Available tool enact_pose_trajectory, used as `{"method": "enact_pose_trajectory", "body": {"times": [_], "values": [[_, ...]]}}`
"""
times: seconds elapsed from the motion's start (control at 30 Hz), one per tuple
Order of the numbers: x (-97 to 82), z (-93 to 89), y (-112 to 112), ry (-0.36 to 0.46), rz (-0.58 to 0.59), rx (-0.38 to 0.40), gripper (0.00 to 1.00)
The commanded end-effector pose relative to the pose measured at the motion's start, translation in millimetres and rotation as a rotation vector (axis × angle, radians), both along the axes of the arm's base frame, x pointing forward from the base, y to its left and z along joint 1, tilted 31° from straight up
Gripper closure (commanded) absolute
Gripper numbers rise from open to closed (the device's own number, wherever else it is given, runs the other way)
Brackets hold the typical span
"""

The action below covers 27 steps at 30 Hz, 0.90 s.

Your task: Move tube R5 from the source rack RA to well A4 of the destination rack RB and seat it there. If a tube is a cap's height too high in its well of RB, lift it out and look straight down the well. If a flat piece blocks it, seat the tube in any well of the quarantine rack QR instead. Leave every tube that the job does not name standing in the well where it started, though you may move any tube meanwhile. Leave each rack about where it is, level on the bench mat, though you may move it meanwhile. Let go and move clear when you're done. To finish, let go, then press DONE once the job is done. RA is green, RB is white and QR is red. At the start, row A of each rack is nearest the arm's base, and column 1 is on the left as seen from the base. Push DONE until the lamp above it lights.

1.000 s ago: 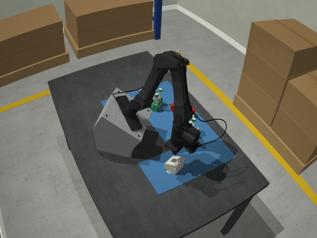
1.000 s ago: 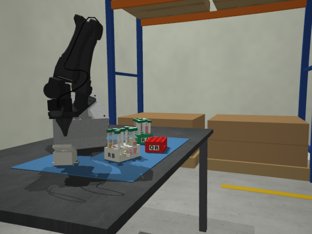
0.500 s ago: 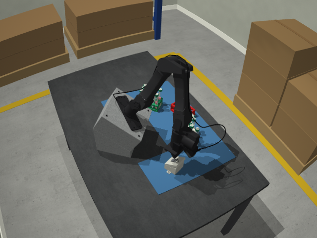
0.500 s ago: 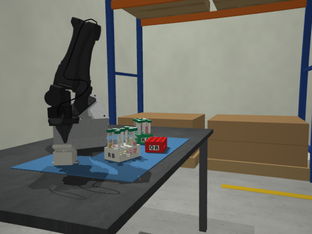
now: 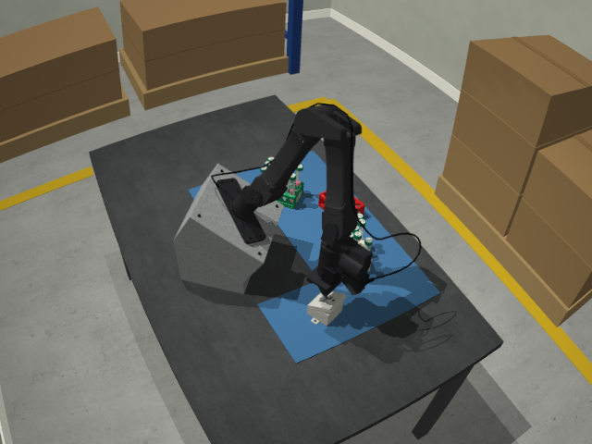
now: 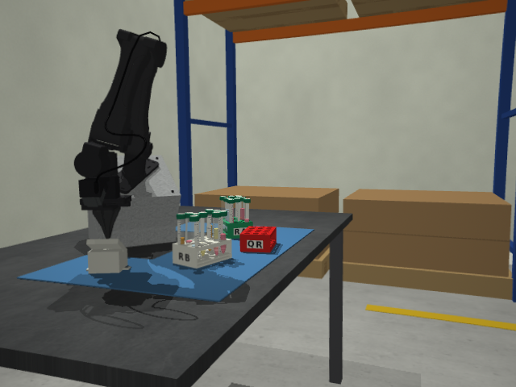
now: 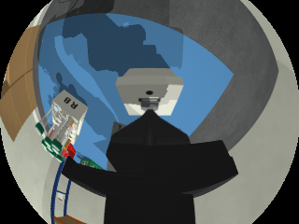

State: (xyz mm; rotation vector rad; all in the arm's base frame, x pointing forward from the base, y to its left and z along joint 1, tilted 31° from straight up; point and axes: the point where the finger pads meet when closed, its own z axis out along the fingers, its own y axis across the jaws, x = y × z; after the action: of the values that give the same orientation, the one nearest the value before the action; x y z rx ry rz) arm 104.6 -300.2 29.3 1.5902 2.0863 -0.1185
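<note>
The gripper (image 5: 326, 295) (image 6: 108, 236) (image 7: 149, 113) is pointing down with its black, tapering fingers closed narrow and holding nothing. Its tips are standing at the sloped top of a pale, matte box (image 5: 326, 308) (image 6: 106, 258) (image 7: 149, 86); whether they are touching it cannot be told. The box is presenting flat, hard-edged faces, small tabs at its foot, and a round dark spot and a slot on its upper face. It is resting on the smooth, blue bench mat (image 5: 296, 341) (image 6: 62, 272) (image 7: 206, 75), which is lying on a mottled dark grey table (image 5: 181, 344) (image 6: 62, 325) (image 7: 252, 89).

The white rack RB (image 6: 187, 257) (image 7: 72, 105) is standing level on the mat, its open-sided block carrying clear, slender tubes with ribbed green caps and yellow, orange and pink contents. The red rack QR (image 5: 359, 206) (image 6: 255, 244) (image 7: 68, 150), a block with a perforated top, is showing no tubes. The green rack RA (image 5: 289, 197) (image 6: 237, 231) (image 7: 89, 162) is standing beyond QR in the exterior view, also bearing green-capped tubes. The position of tube R5 cannot be told, as no individual tube marking is legible. The lamp is not distinguishable. Behind the gripper, the arm's angular base block (image 5: 215, 263) (image 6: 137, 222) is showing a speckled, rough grey surface.
</note>
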Motion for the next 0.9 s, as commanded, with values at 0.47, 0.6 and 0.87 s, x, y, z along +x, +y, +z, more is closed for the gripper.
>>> {"method": "enact_pose_trajectory", "body": {"times": [0.47, 0.6, 0.87], "values": [[-5.4, 8.2, 4.7, -0.008, -0.015, -0.021, 1.00], [-5.1, 10.8, 2.7, -0.009, -0.013, -0.029, 1.00], [-4.9, -5.4, 3.6, -0.003, -0.022, 0.000, 1.00]]}}
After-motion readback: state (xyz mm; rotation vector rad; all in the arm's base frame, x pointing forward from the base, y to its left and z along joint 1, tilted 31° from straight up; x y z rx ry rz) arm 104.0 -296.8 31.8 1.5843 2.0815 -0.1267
